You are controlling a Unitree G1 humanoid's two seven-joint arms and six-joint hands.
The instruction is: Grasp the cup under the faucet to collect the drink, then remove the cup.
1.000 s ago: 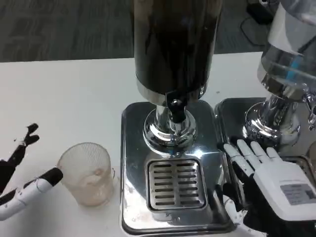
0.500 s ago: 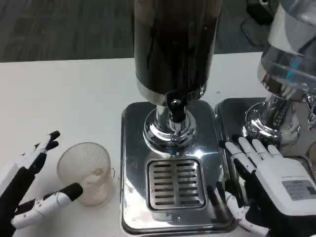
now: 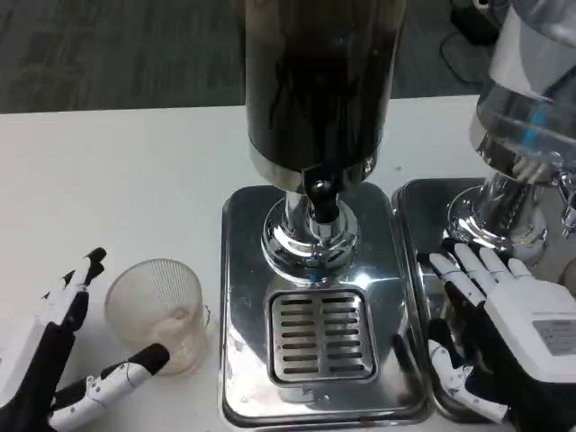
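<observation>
White worktop [image 3: 117, 171] bare behind cup [image 3: 157, 310], left hand [image 3: 63, 360] spread wide flanking it, right hand [image 3: 504, 333] spread, holding nothing, beside drip grate [image 3: 319, 337]

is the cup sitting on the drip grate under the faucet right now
No, the cup stands on the white table left of the dispenser's steel base, while the drip grate under the faucet is bare.
</observation>
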